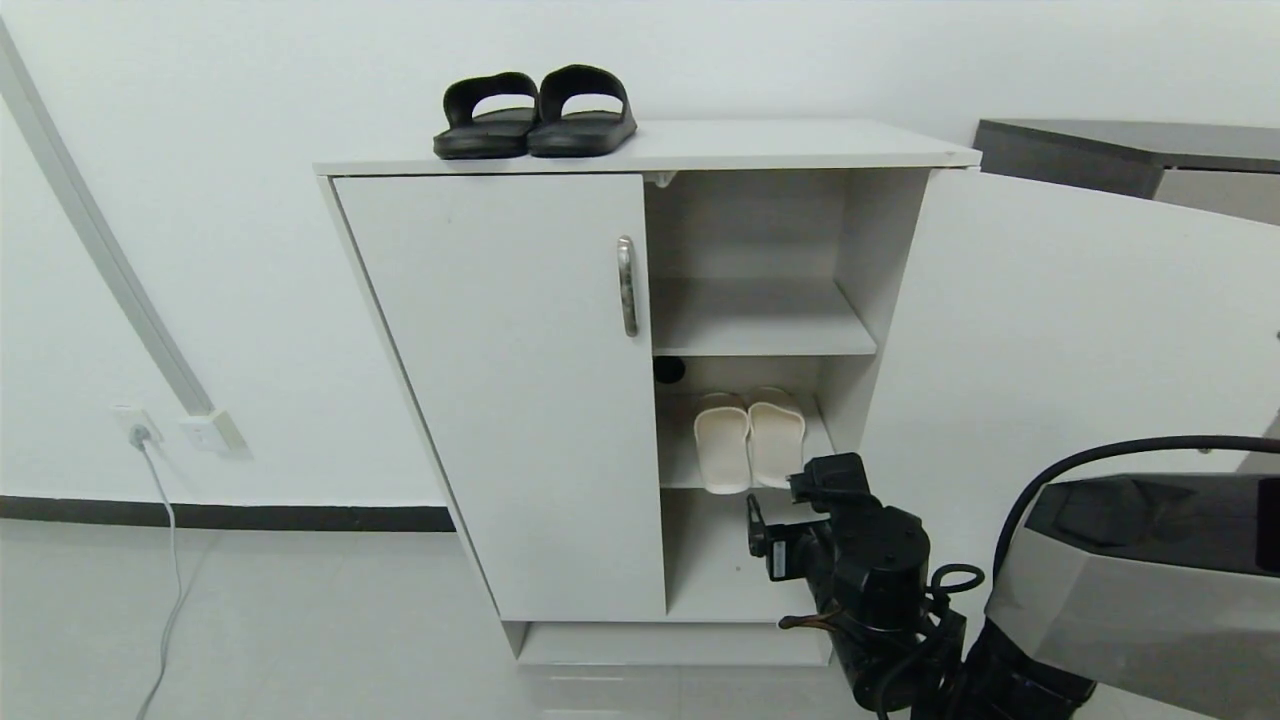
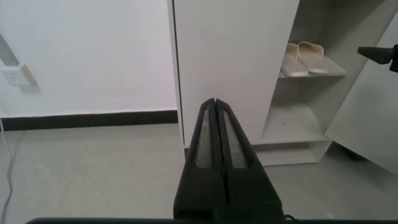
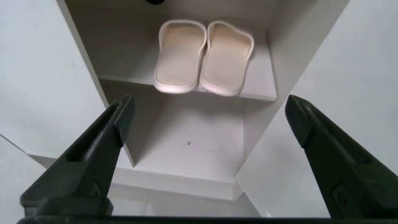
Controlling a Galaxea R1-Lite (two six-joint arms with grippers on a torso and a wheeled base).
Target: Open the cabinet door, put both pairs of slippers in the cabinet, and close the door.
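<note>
Backing the right gripper (image 3: 209,109), spread open and empty, straight out should leave the white slippers (image 1: 748,440) square on the middle shelf (image 1: 680,455); black slippers (image 1: 535,115) sit atop the cabinet (image 1: 500,400), at eleven o'clock. Left gripper (image 2: 214,107) is clenched, empty.

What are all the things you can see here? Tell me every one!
cabinet: one, white, against the wall
shut door: one, white, cabinet's left half
open door: one, white, swung out on the right
handle: one, silver, on the shut door
black slippers: one pair, black, on top of the cabinet
cream slippers: one pair, cream, on the middle shelf inside
sockets: two, white, low on the wall
cable: one, grey, from one socket to the floor
left gripper: one, black, shut, facing the cabinet
right gripper: one, black, open, facing the cream slippers
</note>
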